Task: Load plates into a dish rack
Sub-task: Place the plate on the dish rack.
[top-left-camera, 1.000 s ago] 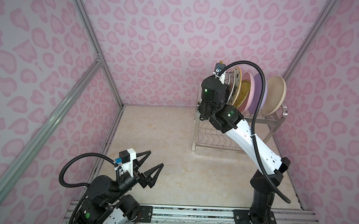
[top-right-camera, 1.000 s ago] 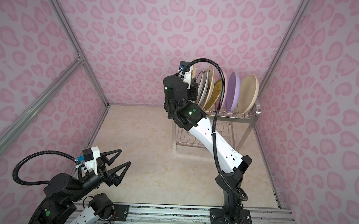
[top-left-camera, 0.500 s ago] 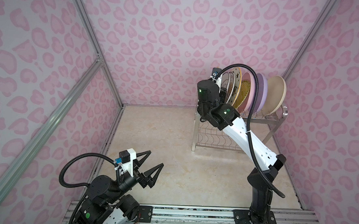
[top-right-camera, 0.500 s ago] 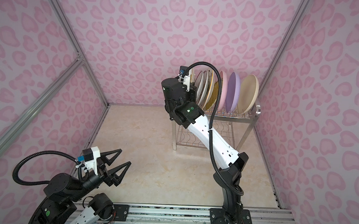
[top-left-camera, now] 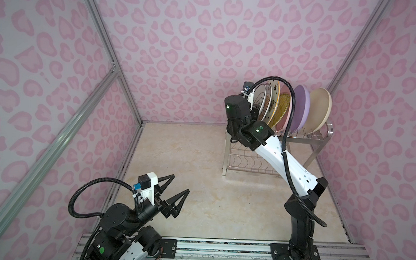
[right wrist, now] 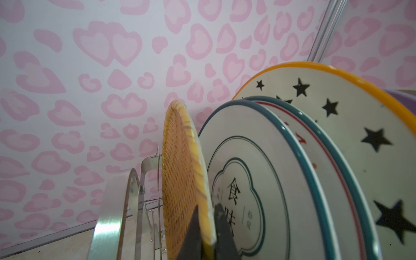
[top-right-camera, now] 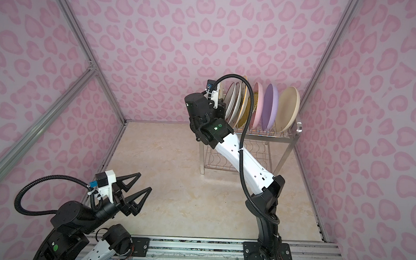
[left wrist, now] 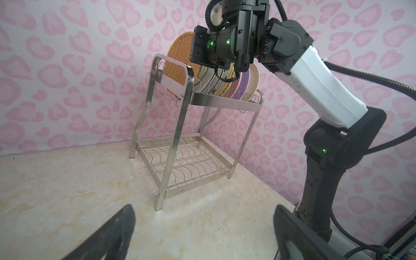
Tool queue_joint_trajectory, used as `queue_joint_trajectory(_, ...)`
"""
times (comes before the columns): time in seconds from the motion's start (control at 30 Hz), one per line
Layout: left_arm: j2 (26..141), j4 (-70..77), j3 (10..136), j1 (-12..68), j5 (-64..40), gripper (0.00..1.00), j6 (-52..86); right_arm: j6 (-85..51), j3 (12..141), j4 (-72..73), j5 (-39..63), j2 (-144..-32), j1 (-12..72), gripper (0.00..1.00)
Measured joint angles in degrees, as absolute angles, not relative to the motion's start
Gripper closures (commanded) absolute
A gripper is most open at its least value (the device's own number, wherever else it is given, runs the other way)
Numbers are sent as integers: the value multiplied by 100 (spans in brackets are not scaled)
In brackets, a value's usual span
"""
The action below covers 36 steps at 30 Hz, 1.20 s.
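Note:
The dish rack [top-left-camera: 299, 139] [top-right-camera: 270, 138] [left wrist: 225, 103] stands at the back right. Its top tier holds several upright plates, among them cream [top-left-camera: 318, 109], lilac [top-left-camera: 301, 106] and a star-patterned one [right wrist: 337, 112]. My right gripper [right wrist: 206, 207] is shut on the rim of a yellow woven plate [right wrist: 180, 168] [left wrist: 180, 51]. That plate is upright at the rack's left end, beside a white plate with a dark rim [right wrist: 247, 168]. Its lower edge is hidden. My left gripper [top-left-camera: 180, 183] [top-right-camera: 145, 181] [left wrist: 203, 211] hovers open and holds nothing at the front left.
The rack's lower tier of wavy wires [left wrist: 180, 162] holds nothing. The rack's steel end handle [right wrist: 112, 213] stands close beside the held plate. Pink patterned walls [top-left-camera: 182, 48] enclose the beige table [top-left-camera: 188, 154] on three sides. A metal rail [top-left-camera: 220, 248] runs along the front edge.
The right arm's wrist has moved slightly down at the rack's left end, still holding the woven plate. The left arm has not moved.

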<state>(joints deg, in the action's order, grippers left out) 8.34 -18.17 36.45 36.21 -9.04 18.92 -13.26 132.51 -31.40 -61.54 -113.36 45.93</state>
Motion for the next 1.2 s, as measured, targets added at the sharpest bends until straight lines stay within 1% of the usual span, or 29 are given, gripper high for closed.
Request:
queue_joint_trajectory(0.4,808,-1817,3634,3592,-904,3,1887,-1721,13275,-3267,-6193,-11369,4576,100)
queue_joint_trajectory(0.47,808,-1817,3634,3583,-904,3,1885,-1717,13275,-3267,-6195,-11369,4587,94)
queue_joint_trajectory(0.5,808,-1817,3634,3583,-904,3,1885,-1715,13275,-3267,-6202,-11369,4598,94)
queue_joint_trajectory(0.57,808,-1817,3632,3575,-904,3,1885,-1695,13275,-3269,-6208,-11369,4613,89)
queue_joint_trajectory(0.67,808,-1817,3632,3564,-904,3,1885,-1645,13273,-3301,-6134,-11354,4611,88)
queue_joint_trajectory(0.73,808,-1817,3632,3557,-906,3,1885,-1584,13235,-3310,-6125,-11338,4611,85)
queue_joint_trajectory(0.77,808,-1817,3632,3551,-906,3,1885,-1566,13220,-3308,-6121,-11332,4611,81)
queue_joint_trajectory(0.8,808,-1817,3632,3546,-917,3,1885,-1538,13211,-3310,-6112,-11321,4613,81)
queue_joint_trajectory(0.87,808,-1817,3632,3531,-919,3,1885,-1494,13194,-3315,-6099,-11290,4613,76)
queue_joint_trajectory(1.13,816,-1817,3623,3496,-917,3,1885,-1409,13078,-3291,-6049,-11187,4617,74)
queue_joint_trajectory(1.17,823,-1817,3623,3494,-919,3,1885,-1391,13063,-3284,-6045,-11168,4622,73)
queue_joint_trajectory(1.2,832,-1817,3623,3494,-919,3,1885,-1389,13058,-3284,-6045,-11150,4626,69)
